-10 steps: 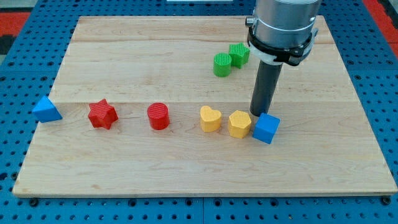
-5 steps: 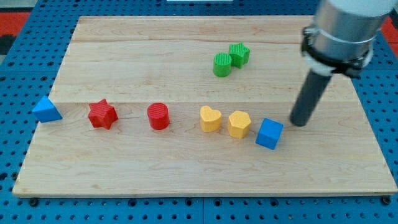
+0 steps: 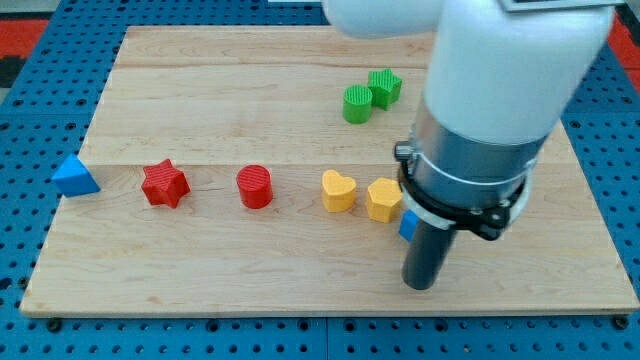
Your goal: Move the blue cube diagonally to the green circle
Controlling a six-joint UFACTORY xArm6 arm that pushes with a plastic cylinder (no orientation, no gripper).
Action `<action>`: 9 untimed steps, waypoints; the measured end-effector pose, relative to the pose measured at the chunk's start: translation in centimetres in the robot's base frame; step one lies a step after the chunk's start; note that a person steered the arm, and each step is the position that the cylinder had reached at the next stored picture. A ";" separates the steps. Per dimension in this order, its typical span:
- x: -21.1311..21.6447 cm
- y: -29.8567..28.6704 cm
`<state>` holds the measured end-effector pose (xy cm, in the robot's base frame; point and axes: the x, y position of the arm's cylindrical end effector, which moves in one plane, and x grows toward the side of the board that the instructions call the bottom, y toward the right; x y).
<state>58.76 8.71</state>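
The blue cube (image 3: 407,226) is mostly hidden behind my arm; only its left edge shows, just right of the yellow hexagon. The green circle (image 3: 357,104) stands near the view's top, touching a green star (image 3: 384,87) on its upper right. My tip (image 3: 420,285) rests on the board below the blue cube, near the board's bottom edge, slightly right of the cube's visible edge. I cannot tell whether the rod touches the cube.
A row of blocks runs across the board's middle: blue triangle (image 3: 75,176) at the left edge, red star (image 3: 164,184), red cylinder (image 3: 255,186), yellow heart (image 3: 338,190), yellow hexagon (image 3: 384,199). The arm's body covers the board's right part.
My tip went from the cube's upper left, round its right side, to below it. The blue cube slid slightly left and down, off the yellow hexagon. The other blocks did not move.
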 end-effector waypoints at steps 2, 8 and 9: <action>-2.1 0.0; -6.0 2.7; -6.0 2.0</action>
